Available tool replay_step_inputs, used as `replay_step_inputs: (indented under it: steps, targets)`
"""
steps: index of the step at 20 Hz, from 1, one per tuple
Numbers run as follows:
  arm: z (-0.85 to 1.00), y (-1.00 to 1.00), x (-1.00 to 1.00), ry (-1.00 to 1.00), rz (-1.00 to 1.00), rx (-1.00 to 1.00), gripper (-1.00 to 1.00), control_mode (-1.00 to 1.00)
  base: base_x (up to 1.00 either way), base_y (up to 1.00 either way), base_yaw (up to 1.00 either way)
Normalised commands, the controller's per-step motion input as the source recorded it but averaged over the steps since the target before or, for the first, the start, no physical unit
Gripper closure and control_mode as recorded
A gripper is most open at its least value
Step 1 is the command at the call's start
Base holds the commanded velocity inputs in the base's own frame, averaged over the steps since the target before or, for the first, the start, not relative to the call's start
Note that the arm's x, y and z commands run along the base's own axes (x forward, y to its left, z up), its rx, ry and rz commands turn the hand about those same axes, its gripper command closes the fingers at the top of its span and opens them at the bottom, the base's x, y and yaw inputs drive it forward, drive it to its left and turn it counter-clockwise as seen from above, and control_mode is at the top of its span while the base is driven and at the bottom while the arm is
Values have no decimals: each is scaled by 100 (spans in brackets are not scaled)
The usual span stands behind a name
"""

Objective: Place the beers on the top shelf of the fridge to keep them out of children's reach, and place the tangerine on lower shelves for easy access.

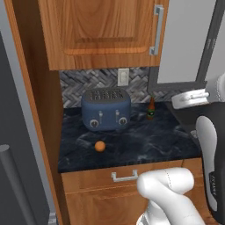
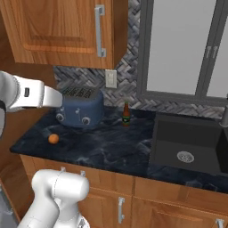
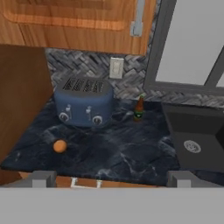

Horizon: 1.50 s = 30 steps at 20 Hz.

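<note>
Nothing shelved yet; gripper [image 3: 111, 178] gapes empty; tangerine [image 3: 60, 146] ahead-left, one beer [image 3: 138, 109] farther ahead, both on counter [image 3: 131, 153].

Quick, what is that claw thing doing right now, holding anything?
Tool: open and empty, well short of the tangerine and the bottle.
</note>
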Motion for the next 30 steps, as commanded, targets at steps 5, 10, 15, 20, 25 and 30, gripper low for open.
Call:
replay_step_inputs:
  steps: [5, 10, 15, 20, 25, 30]
  targets:
    - [-49, -23, 46, 0, 4, 1, -100, -100, 0, 0, 0]
    - [-52, -42, 43, 0, 3, 4, -100, -100, 0, 0, 0]
    - [-38, -47, 36, -3, 5, 6, -100, -100, 0, 0, 0]
    - [-28, -37, 43, -3, 8, 7, -100, -100, 0, 0, 0]
    - [-25, -28, 40, -7, 11, 8, -100, -100, 0, 0, 0]
    - [-35, -17, 48, -4, 9, 2, -100, -100, 0, 0, 0]
